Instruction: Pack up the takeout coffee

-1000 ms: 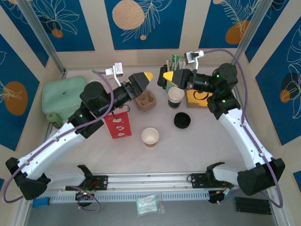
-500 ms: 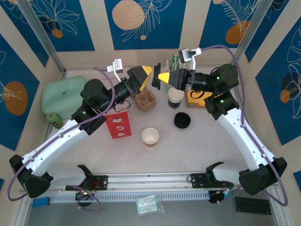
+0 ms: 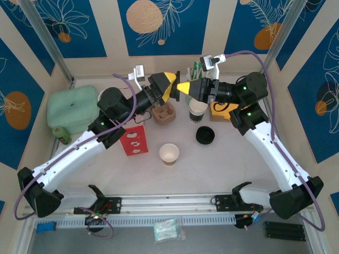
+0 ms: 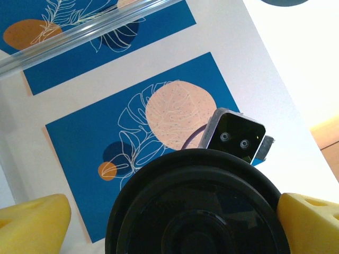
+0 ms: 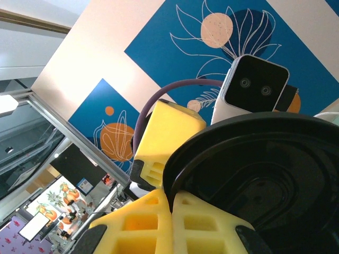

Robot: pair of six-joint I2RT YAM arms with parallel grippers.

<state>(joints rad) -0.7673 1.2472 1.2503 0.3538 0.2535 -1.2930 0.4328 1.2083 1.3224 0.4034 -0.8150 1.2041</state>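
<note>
loose lid (image 3: 205,135) lies right of cup (image 3: 169,153), bag (image 3: 132,140) left.

Top view: bright, even light from overhead, with short soft shadows on the pale table (image 3: 233,164). Sharp all over; the frame posts (image 3: 47,42) bow slightly toward the corners.

Left wrist view: the wall (image 4: 296,63) beyond the left gripper (image 4: 172,219) is blown out to white at upper right. The black lid (image 4: 196,211) between its pads reads very dark, with a faint sheen and little detail. The yellow pads (image 4: 32,222) are soft, too close to the lens.

Right wrist view: the right gripper (image 5: 170,203) is well lit, its foam slightly soft. The lid just above it carries broad grey reflections — the posters (image 5: 212,47) behind stay crisp, with pale haze at upper left.
</note>
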